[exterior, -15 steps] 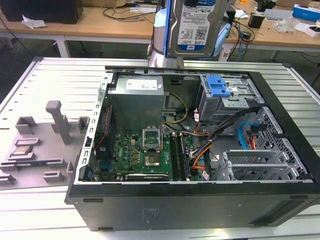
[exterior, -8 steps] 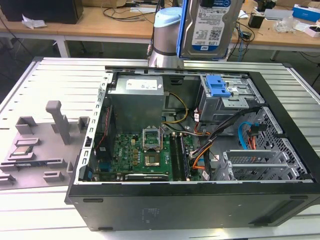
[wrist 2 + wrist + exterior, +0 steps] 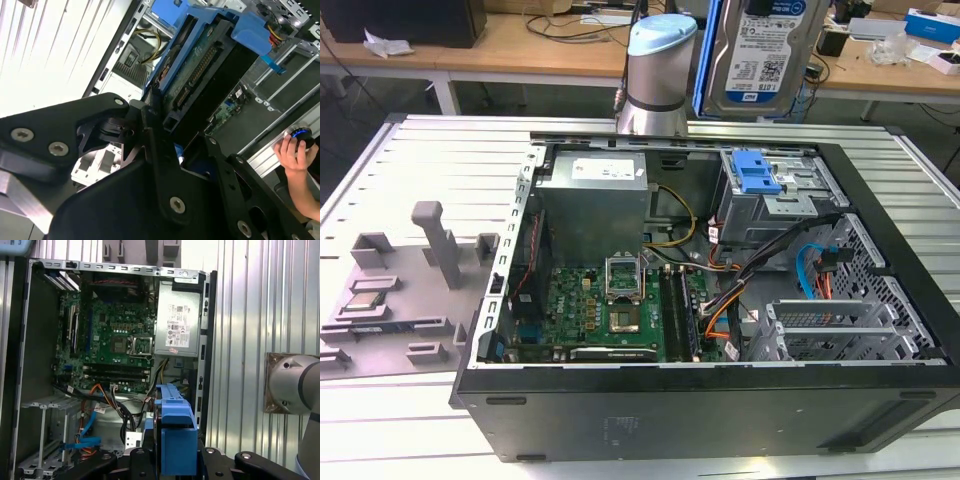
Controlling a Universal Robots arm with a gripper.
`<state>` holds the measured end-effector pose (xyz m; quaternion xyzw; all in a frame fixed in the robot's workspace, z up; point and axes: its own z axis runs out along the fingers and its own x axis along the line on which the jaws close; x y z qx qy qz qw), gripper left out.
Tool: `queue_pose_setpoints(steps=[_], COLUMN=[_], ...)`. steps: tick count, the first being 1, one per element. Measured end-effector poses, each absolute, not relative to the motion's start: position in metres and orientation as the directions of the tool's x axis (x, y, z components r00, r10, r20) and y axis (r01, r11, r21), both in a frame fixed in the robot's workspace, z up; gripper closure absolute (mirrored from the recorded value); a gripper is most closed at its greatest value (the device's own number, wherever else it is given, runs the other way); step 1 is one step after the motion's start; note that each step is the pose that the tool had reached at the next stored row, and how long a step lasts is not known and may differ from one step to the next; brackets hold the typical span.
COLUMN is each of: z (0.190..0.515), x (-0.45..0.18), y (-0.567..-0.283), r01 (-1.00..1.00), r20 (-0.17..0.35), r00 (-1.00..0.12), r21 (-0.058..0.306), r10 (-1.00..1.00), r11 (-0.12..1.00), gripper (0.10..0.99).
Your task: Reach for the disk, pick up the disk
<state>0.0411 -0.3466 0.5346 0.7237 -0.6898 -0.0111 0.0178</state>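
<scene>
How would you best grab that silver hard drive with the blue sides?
Across its blue bracket, squeezing both sides, coming from one end: the disk is a flat slab with parallel sides, as the gripper clamps it now.

Everything sits on a pale slatted metal table (image 3: 430, 150), pretty evenly lit. Behind it there are wooden desks (image 3: 510, 50) littered with cables (image 3: 570, 22) and boxes (image 3: 930, 25), with what looks like dark floor (image 3: 370, 95) underneath.
</scene>
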Motion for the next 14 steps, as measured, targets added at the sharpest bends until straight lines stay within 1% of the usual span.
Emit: queue_pose_setpoints(steps=[14], z=[0.535], x=[0.041], y=[-0.372], r01=[-0.998], r20=[0.009], r00=[0.048], r21=[0.041], r10=[-0.999], r11=[-0.048], gripper=[0.718])
